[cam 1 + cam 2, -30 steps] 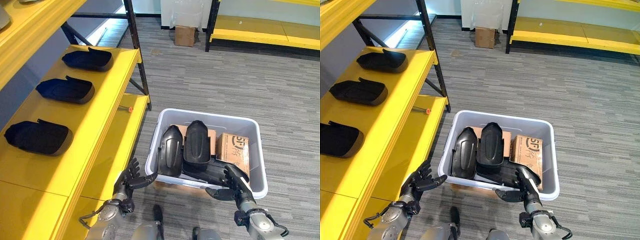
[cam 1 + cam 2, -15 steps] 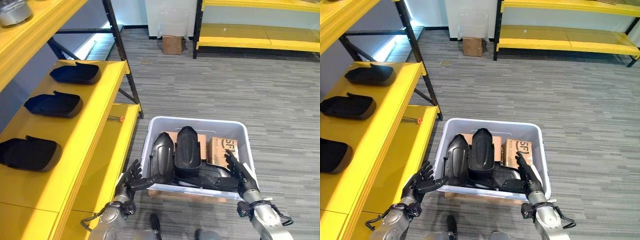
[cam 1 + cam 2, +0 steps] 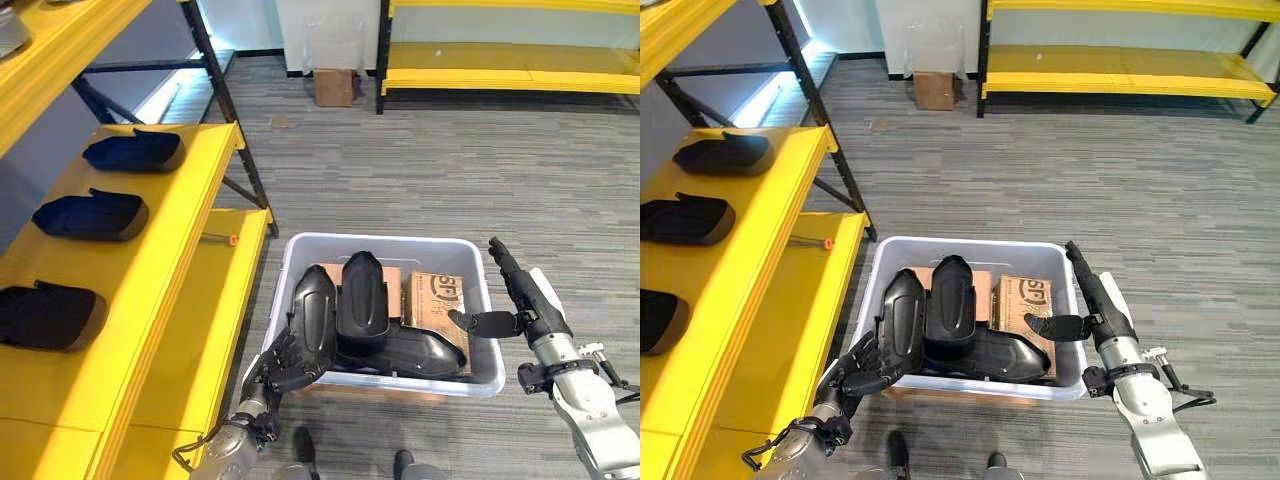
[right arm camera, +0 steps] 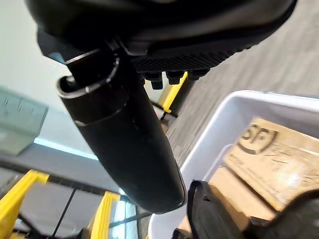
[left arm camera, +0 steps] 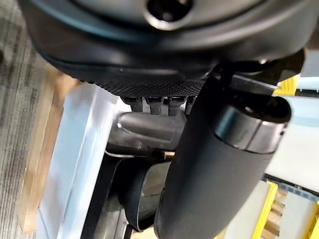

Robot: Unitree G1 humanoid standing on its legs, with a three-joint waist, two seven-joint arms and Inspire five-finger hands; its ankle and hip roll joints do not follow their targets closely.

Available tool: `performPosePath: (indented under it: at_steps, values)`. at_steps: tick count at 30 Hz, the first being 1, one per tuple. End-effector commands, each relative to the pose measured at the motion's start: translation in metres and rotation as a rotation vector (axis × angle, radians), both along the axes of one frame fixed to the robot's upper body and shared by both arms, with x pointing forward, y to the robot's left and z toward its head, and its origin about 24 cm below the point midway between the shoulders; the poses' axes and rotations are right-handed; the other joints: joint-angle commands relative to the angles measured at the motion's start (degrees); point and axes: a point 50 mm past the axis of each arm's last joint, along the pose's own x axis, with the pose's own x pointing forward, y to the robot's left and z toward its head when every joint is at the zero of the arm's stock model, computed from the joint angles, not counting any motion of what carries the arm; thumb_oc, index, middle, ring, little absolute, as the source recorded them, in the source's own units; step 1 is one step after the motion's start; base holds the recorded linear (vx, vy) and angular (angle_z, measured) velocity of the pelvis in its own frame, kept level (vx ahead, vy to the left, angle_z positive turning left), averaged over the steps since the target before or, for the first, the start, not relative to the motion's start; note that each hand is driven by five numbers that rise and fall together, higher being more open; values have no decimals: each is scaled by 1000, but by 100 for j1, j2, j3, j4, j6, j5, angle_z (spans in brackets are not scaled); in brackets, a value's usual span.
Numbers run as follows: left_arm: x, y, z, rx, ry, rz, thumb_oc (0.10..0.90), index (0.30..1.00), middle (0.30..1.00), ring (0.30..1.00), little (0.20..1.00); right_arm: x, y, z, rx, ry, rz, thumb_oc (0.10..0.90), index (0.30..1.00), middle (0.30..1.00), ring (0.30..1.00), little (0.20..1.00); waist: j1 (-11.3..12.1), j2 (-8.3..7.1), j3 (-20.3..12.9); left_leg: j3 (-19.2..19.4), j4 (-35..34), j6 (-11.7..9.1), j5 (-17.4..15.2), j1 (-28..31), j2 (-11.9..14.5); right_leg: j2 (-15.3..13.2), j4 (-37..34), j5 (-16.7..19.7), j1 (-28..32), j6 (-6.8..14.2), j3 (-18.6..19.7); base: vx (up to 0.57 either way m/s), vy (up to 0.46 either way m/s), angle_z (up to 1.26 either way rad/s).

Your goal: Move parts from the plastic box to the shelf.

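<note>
Left hand (image 3: 280, 362) fingers half hidden against plastic box (image 3: 480, 380), grip unclear; right hand (image 3: 520, 300) outstretched above rim.

Dark printed logo on cardboard box (image 3: 438, 297) in plastic box (image 3: 485, 375), not read out

Yellow shelf (image 3: 170, 270) with three black parts (image 3: 88, 214); plastic box (image 3: 385, 245) on cardboard box.
</note>
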Motion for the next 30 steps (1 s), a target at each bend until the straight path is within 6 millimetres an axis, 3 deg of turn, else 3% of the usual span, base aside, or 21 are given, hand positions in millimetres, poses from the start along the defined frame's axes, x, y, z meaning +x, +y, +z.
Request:
performPosePath:
  at_steps: [1,6,10,17,30]
  values:
    - [27,16,44,60,-237,-30,900,1000,1000,1000,1000,25,14,74,-141,-335,105,900,1000,1000,1000,1000,142,-386,-54,-127,539,-269,-659,-6,275,-416,-601,339,158,283,-75,-42,-16,19]
    - [26,17,44,53,-234,-33,900,1000,1000,1000,1000,41,26,96,-266,-368,176,900,1000,1000,1000,1000,262,-379,48,-201,514,-286,-585,-101,260,-422,-606,345,144,261,-168,-35,-8,12]
    - [26,16,45,61,-237,-56,900,1000,1000,1000,1000,55,49,117,-394,-393,288,900,1000,1000,1000,1000,409,-365,117,-301,247,-318,-398,-153,214,-429,-739,437,130,261,-311,-25,2,15]
    - [31,16,49,60,-256,-49,900,1000,1000,1000,1000,66,63,123,-478,-373,338,900,1000,1000,1000,1000,500,-348,169,-385,-73,-366,-173,-283,181,-433,-973,585,2,283,-436,-33,-4,17]
    - [39,19,54,94,-277,-51,900,1000,1000,1000,1000,81,82,115,-508,-283,402,900,1000,1000,1000,1000,597,-377,571,-350,-55,-396,-44,-646,269,-412,-987,728,-436,257,-393,-31,2,0]
